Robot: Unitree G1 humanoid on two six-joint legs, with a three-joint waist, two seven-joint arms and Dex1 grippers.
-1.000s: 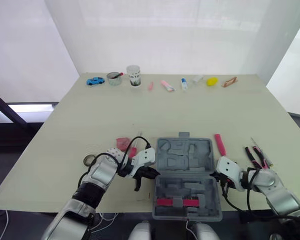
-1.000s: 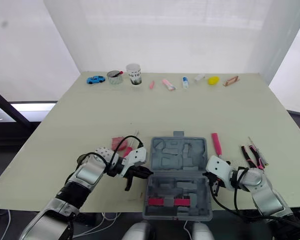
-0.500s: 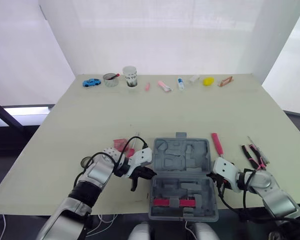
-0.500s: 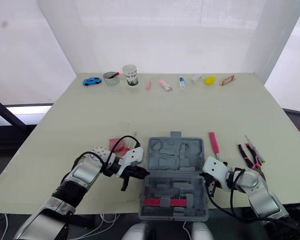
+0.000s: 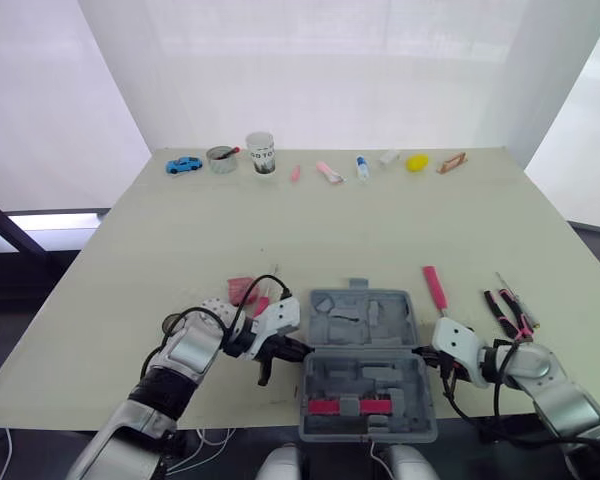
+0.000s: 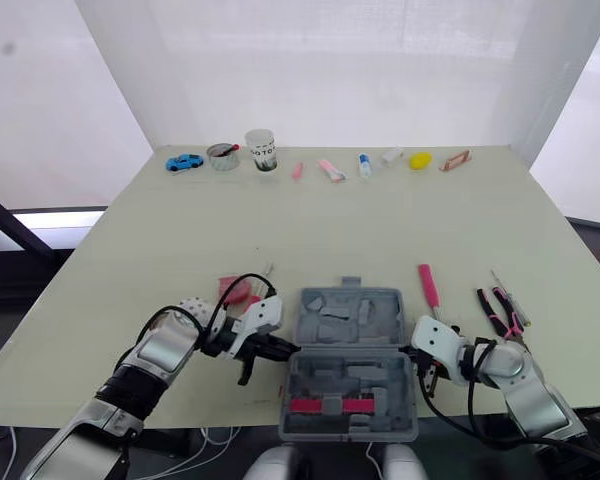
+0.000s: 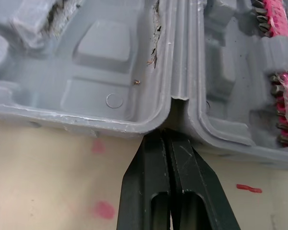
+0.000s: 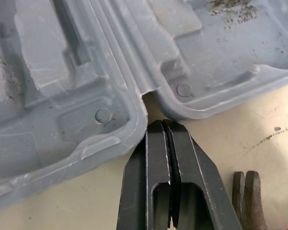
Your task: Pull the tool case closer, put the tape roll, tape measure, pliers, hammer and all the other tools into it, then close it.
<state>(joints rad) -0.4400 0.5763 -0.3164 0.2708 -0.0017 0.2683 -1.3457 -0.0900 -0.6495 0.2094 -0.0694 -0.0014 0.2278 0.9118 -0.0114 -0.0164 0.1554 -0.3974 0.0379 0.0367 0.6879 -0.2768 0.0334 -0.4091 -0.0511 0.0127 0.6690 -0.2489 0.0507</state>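
**Left eye view.** The open tool case [image 5: 363, 318] lies at the table's near edge. The left gripper [image 5: 292, 351] and right gripper [image 5: 427, 352] each sit at one end of its hinge. The pliers [image 5: 503, 312] and a pink-handled tool [image 5: 436, 288] lie outside it. A ring [image 5: 170, 322] beside the left arm is possibly the tape roll.

**Left wrist view.** The fingers [image 7: 151, 163] are pressed together and empty, with their tips at the hinge notch.

**Right wrist view.** The fingers [image 8: 156, 153] are likewise closed on nothing, at the hinge.

**Progress.** The pull looks nearly done. Loading the tools and closing the case remain.

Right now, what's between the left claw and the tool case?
Nothing: the left wrist view shows the shut left claw right at the hinge notch of the tool case.
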